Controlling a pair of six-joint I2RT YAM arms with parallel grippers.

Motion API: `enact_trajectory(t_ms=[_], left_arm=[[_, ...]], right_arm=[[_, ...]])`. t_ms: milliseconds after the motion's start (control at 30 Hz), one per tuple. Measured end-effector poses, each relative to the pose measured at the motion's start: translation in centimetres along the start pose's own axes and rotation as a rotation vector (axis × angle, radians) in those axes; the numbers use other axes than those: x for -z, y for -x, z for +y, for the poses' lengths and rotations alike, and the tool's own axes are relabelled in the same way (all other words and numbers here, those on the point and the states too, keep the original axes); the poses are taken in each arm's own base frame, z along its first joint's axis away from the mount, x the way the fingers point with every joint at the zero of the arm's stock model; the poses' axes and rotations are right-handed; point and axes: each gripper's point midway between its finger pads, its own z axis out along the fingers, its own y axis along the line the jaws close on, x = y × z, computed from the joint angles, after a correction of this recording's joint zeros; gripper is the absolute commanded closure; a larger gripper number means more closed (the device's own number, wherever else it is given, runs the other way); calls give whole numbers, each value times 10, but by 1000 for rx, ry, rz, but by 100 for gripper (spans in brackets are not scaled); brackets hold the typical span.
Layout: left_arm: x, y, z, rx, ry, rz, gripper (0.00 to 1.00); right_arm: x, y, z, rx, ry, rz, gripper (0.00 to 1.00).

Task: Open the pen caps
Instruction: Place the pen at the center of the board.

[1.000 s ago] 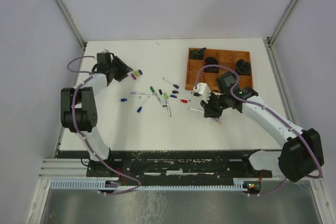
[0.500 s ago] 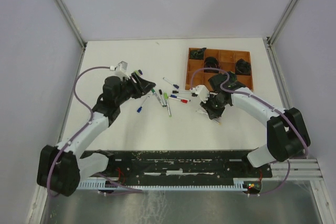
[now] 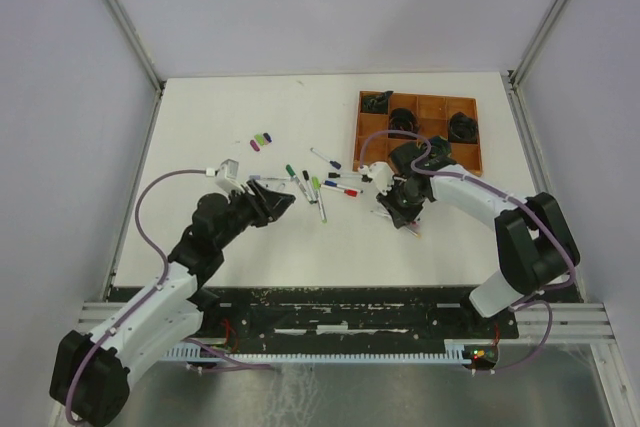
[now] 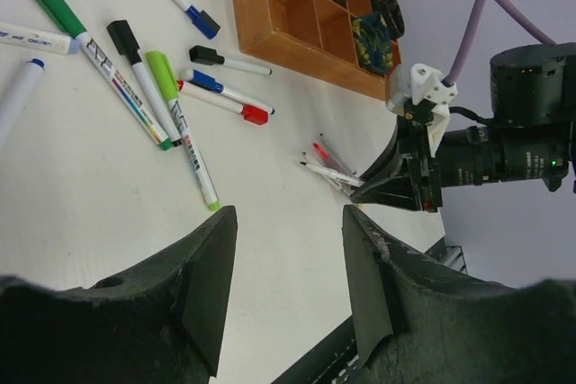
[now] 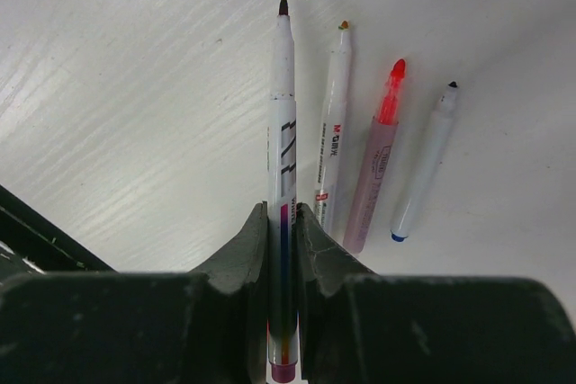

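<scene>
The left tool [image 4: 283,287] hung spread over the white worktop [image 3: 220,107], with nothing between its dark fingers [image 4: 205,287]. Just beyond it lay a loose scatter of slim white-grey marker pens [image 4: 175,114], capped in green, black, blue and red, some crossing one another.

The right tool [image 5: 283,245] was pinching a slim white uncapped pen [image 5: 283,123] that had a dark tip and a purple end at the fingers. It held the pen low over the worktop, but whether the pen touched the surface could not be told. Just beside it lay three bare-tipped pens [image 5: 378,164] in a row, one of them with a red tip.

A few tiny stubby plastic caps [image 3: 261,139] in purple, green and pink lay together farther out on the worktop, well apart from both tools. A brown wooden compartment tray [image 3: 357,142] sat at the far right, with dark objects in several of its compartments.
</scene>
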Motion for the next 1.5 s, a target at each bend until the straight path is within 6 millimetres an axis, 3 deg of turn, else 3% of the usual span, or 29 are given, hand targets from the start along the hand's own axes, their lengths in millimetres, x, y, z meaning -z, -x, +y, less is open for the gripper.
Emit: enact_trajectory(t_ms=[567,1033,1167,1500], left_arm=[[7,-18,-6,42,-17,9,42],[8,-31,-16,42,-39,42,43],[8,-44,-17,29,-28,70,43],[1,-97,-2,-65,114,201,50]], right_arm=[[-14,-5,-2,-26,-40,62,73],[-16,-11,-2,-31,-47,97,73],[-15,-10,-4,-30,-53,95,72],[-13,-8,-2,-29,-48,86,72]])
